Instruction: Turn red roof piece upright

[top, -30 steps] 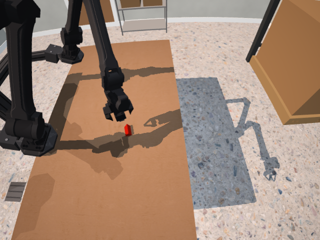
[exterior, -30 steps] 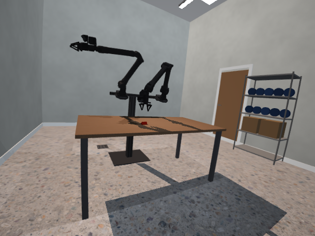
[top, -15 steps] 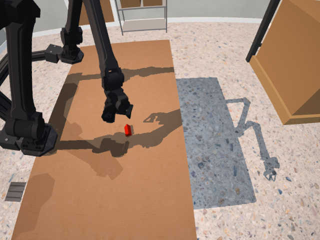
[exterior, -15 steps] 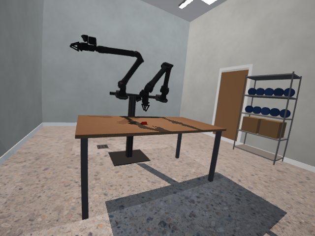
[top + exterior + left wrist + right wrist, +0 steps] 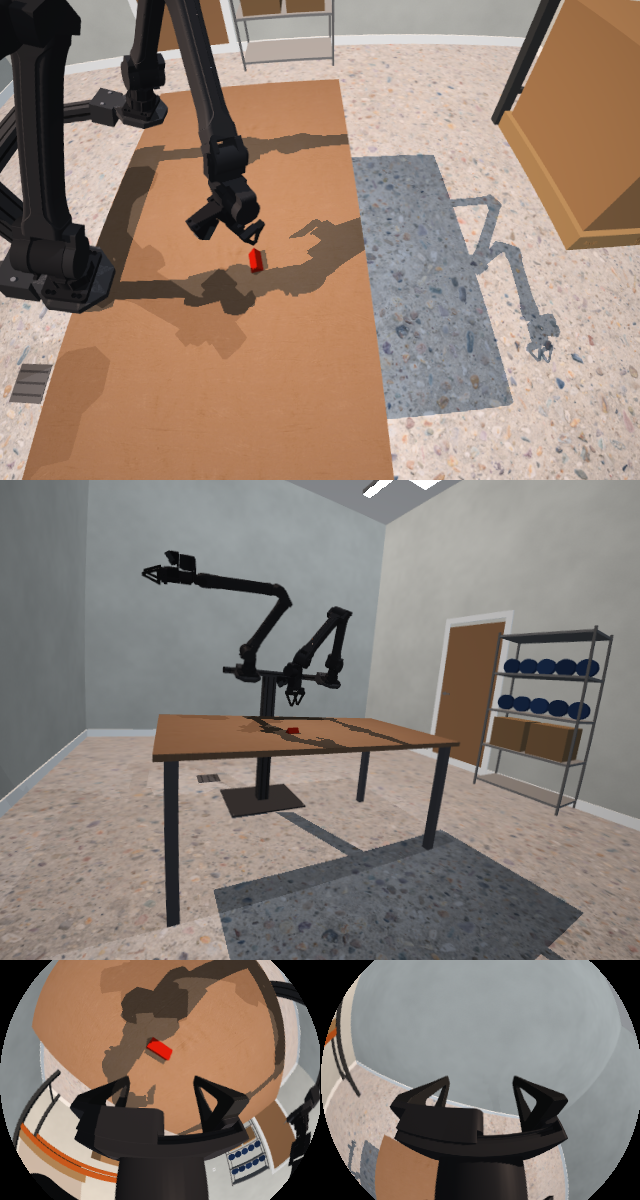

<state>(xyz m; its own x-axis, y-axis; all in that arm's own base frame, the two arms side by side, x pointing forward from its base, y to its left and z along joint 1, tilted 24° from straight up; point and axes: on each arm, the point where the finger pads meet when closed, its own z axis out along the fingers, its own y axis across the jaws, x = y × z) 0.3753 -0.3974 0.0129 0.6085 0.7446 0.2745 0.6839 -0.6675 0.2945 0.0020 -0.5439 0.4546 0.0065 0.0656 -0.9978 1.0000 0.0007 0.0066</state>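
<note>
The red roof piece lies on its side on the brown table, near the middle. It also shows in the exterior view and in the left wrist view. My left gripper is open and empty. It hangs above the table just behind and to the left of the piece, and does not touch it. My right gripper is open and empty, raised high and stretched out away from the table, facing the grey wall.
The black arm stand and bases sit along the table's left edge. A metal shelf with boxes and blue balls stands by the wall, far from the table.
</note>
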